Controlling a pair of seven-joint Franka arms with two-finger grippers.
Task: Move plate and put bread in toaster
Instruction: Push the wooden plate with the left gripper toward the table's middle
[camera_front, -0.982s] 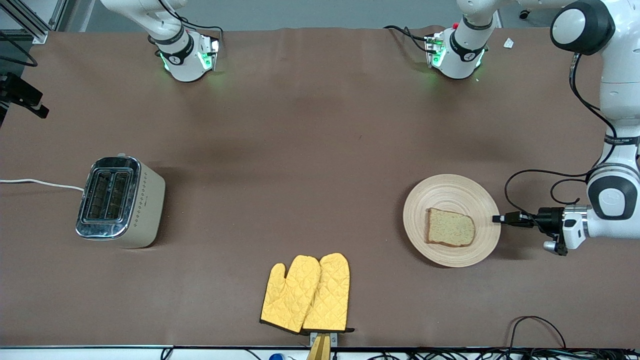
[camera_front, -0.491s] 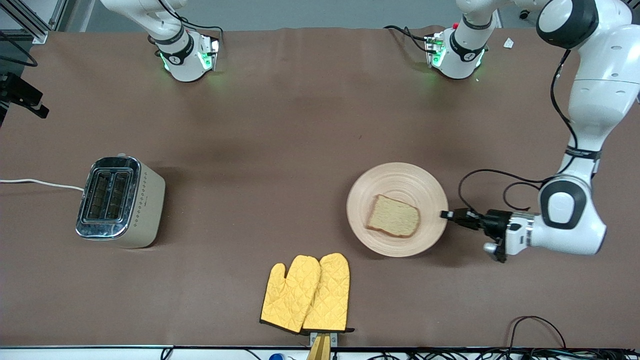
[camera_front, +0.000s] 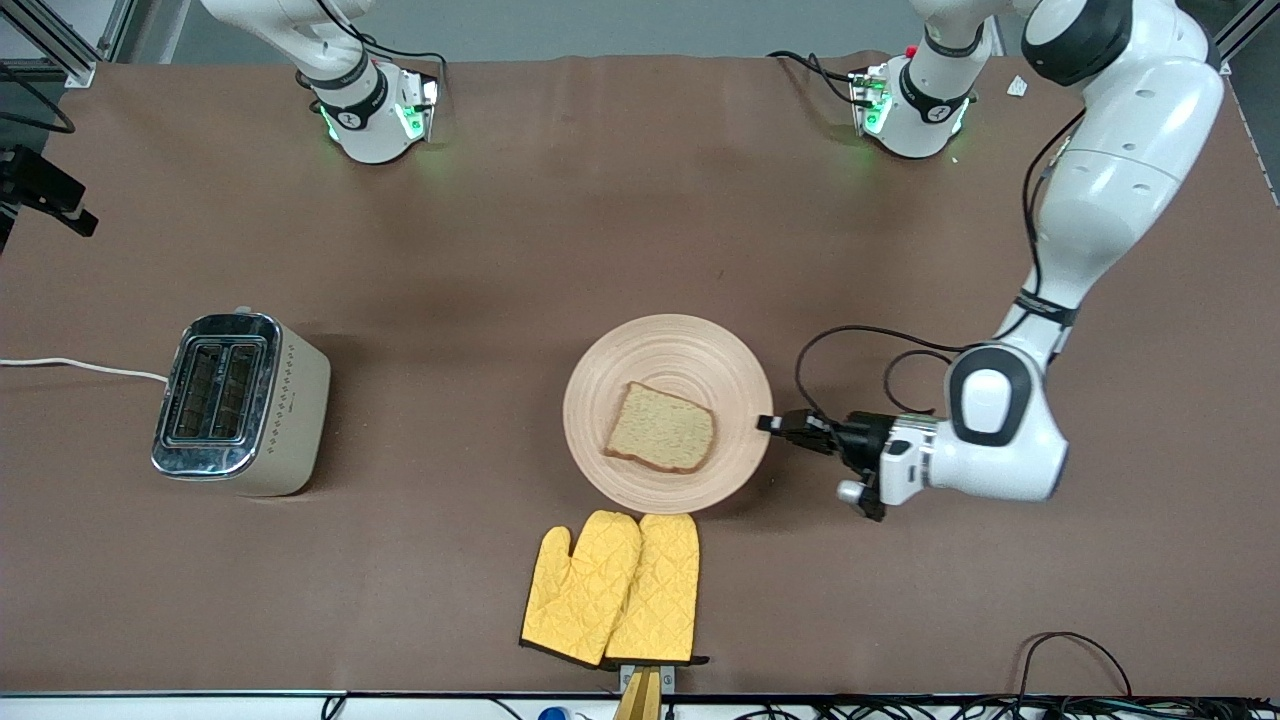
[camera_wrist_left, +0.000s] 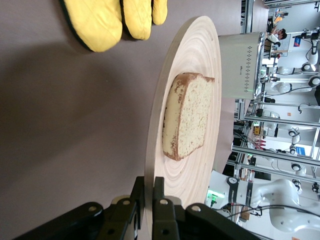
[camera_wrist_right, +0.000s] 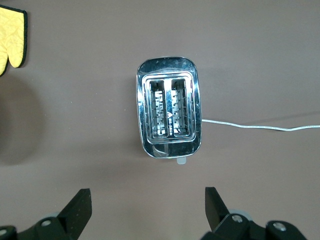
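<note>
The round wooden plate (camera_front: 660, 345) is held in the air over mid-table with the bread (camera_front: 661, 440) slice on it. My left gripper (camera_front: 765, 423) is shut on the plate's rim at the side toward the left arm's end. The left wrist view shows the fingers (camera_wrist_left: 160, 200) clamped on the rim of the plate (camera_wrist_left: 192, 65), with the bread (camera_wrist_left: 187, 115) lying flat. The cream toaster (camera_front: 240, 403) stands toward the right arm's end with both slots empty. My right gripper (camera_wrist_right: 147, 207) is open and empty, high above the toaster (camera_wrist_right: 169, 114). Its fingers show at the far left edge of the front view.
A pair of yellow oven mitts (camera_front: 615, 588) lies just nearer the front camera than the plate. The toaster's white cord (camera_front: 80, 367) runs off the table's end. A mitt tip (camera_wrist_right: 11, 37) shows in the right wrist view.
My left gripper has carried the plate with the bread through the air toward the toaster, from the left arm's end to the middle, close to the mitts. The toaster has not moved.
</note>
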